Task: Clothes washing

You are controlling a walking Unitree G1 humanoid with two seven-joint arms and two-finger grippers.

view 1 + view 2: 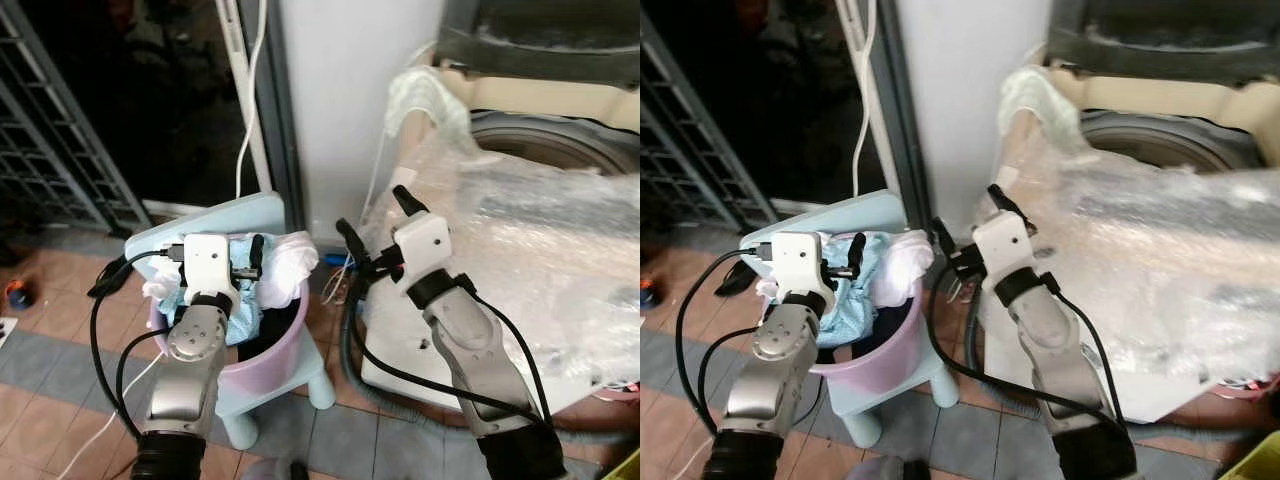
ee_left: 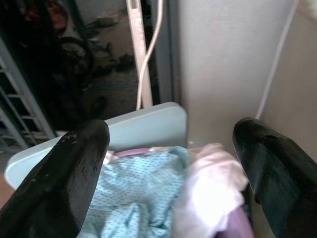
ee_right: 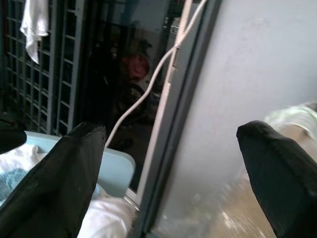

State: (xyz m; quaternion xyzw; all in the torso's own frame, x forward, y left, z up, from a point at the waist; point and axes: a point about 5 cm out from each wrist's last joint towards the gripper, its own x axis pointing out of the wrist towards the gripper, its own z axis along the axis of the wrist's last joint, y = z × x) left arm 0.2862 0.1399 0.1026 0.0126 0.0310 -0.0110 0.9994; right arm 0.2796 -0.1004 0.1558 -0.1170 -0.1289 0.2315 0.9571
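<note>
A pink basin (image 1: pixel 272 350) heaped with clothes stands on a pale blue stool (image 1: pixel 215 222). In it lie a light blue dotted cloth (image 2: pixel 133 198) and a white cloth (image 1: pixel 292 262). My left gripper (image 1: pixel 245 262) hovers just above this pile, open and holding nothing. To the right is a top-loading washing machine (image 1: pixel 560 140), its front and top draped in bubble wrap (image 1: pixel 530 230). A pale green cloth (image 1: pixel 425 95) hangs over its far left corner. My right gripper (image 1: pixel 377 218) is open and empty, raised beside the machine's left side, between basin and machine.
A grey drain hose (image 1: pixel 350 345) runs along the machine's base, and black cables run along my arms. A white pipe with a cable (image 1: pixel 245 90) stands by the dark doorway behind the stool. A metal gate (image 1: pixel 50 140) is at the far left. Tiled floor lies below.
</note>
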